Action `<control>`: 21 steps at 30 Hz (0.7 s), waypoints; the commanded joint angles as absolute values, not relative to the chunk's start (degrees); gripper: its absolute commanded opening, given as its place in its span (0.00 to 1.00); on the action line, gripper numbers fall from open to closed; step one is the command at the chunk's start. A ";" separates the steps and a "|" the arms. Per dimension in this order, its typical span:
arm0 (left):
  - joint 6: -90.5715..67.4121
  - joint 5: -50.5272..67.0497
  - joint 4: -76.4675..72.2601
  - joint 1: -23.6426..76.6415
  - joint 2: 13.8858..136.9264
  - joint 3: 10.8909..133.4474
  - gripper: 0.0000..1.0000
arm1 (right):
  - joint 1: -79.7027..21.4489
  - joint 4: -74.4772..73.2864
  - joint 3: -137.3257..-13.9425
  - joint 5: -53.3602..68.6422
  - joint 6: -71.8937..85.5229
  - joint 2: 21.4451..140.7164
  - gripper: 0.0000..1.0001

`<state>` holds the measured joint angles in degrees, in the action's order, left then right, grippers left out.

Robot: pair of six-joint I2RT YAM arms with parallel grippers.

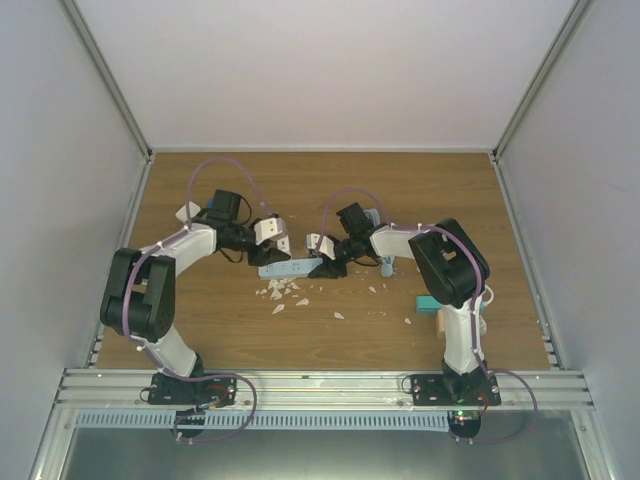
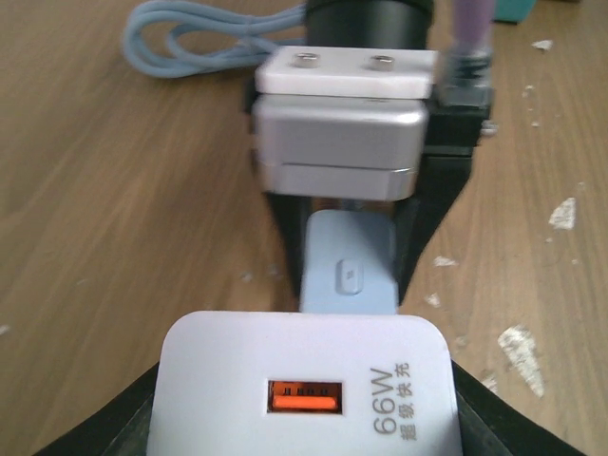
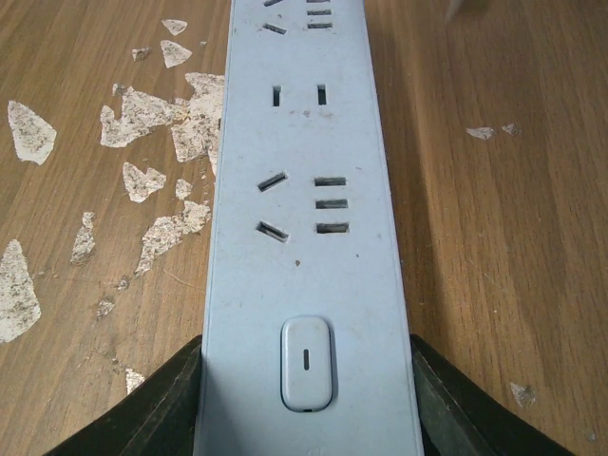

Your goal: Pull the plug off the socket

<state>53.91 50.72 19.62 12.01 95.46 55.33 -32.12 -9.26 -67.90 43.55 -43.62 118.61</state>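
White charger plug (image 2: 306, 375), clamped in the left gripper (image 1: 268, 233), is held in the air above a pale blue power strip (image 3: 299, 190), its pins out of the socket. The right gripper (image 1: 323, 249) clamps the strip's switch end on the wooden worktop (image 3: 494, 237).

The white rectangular plastic charger plug (image 2: 304, 366) reads "66W" beside its orange USB port (image 2: 304, 396), with small Chinese characters, 超级快充, alongside. The rounded switch button (image 3: 306, 363) on the pale blue plastic power strip (image 3: 299, 190) bears a short vertical line.

Soft, even light; plug (image 2: 304, 380) sharp, cable (image 2: 190, 43) beyond it blurred.
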 commanded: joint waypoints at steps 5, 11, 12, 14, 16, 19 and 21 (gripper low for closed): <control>61.28 39.31 39.33 2.53 94.54 68.57 0.34 | -32.88 -11.05 -68.34 39.34 -41.92 120.34 0.16; 66.40 30.01 52.29 -5.39 97.78 77.41 0.35 | -32.89 -11.87 -69.25 38.67 -41.93 120.43 0.18; 67.07 27.58 53.41 -6.12 98.34 78.21 0.35 | -32.87 -12.00 -69.45 38.56 -42.00 120.36 0.19; 68.15 23.39 55.66 -7.60 99.90 79.67 0.35 | -32.89 -12.42 -69.94 38.51 -42.13 120.44 0.19; 68.44 20.14 57.67 -9.27 101.47 81.18 0.35 | -32.87 -12.92 -70.34 38.26 -42.42 120.41 0.20; 68.26 15.08 59.58 -11.27 103.93 83.25 0.35 | -32.78 -13.36 -70.81 37.84 -42.71 120.58 0.20; 68.17 11.64 60.16 -12.26 105.75 84.58 0.35 | -32.78 -13.74 -71.12 37.70 -42.71 120.73 0.20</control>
